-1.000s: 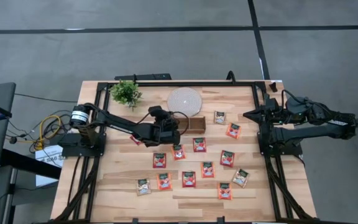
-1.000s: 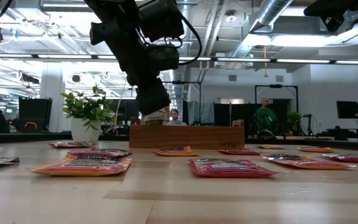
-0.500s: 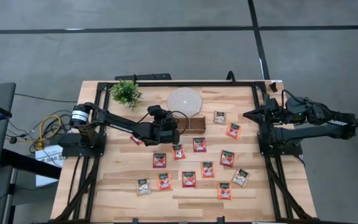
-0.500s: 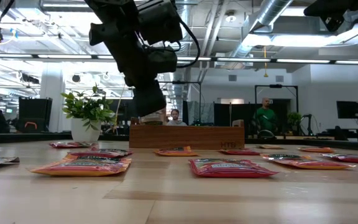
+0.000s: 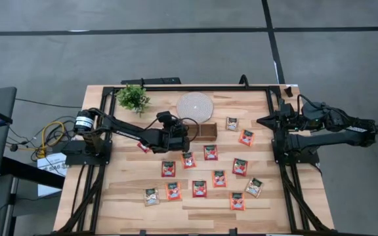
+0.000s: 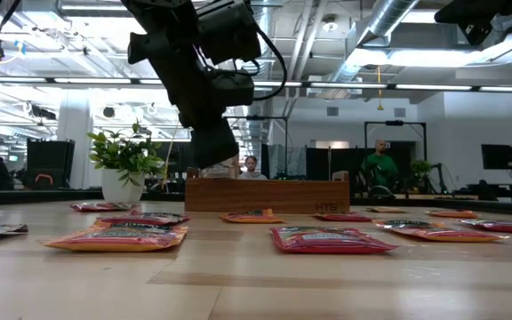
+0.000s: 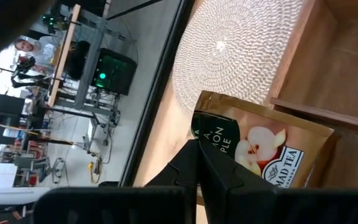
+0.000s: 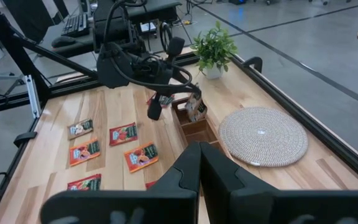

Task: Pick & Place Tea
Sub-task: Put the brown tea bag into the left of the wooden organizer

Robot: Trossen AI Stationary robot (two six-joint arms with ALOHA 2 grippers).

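Observation:
My left gripper [image 7: 197, 163] is shut on one pale gold tea sachet [image 7: 261, 151] with an apple picture. It holds it just above the left end of the brown wooden tray [image 5: 207, 131], beside the round white disc [image 5: 195, 105]. The right wrist view shows the sachet [image 8: 196, 108] over the tray [image 8: 194, 129]. Several more tea sachets, mostly red [image 5: 210, 152] and a few pale [image 5: 232, 123], lie flat on the table on the near side of the tray and to its right. My right gripper [image 5: 262, 120] waits shut at the table's right edge, raised. My left gripper pinches the sachet between its two fingers at one edge [image 7: 207, 134], near a corner with dark print. The fingers come from the table's left, slanting down. The rest of the sachet sticks out past the fingertips, lifted clear above the tray's compartment [image 7: 347, 68].
A small potted plant [image 5: 132, 98] stands at the table's far left. A red sachet [image 5: 143, 147] lies partly under my left arm. A black frame rail [image 5: 195, 87] runs along the table's edges. People stand in the room beyond the table, seen in the low view.

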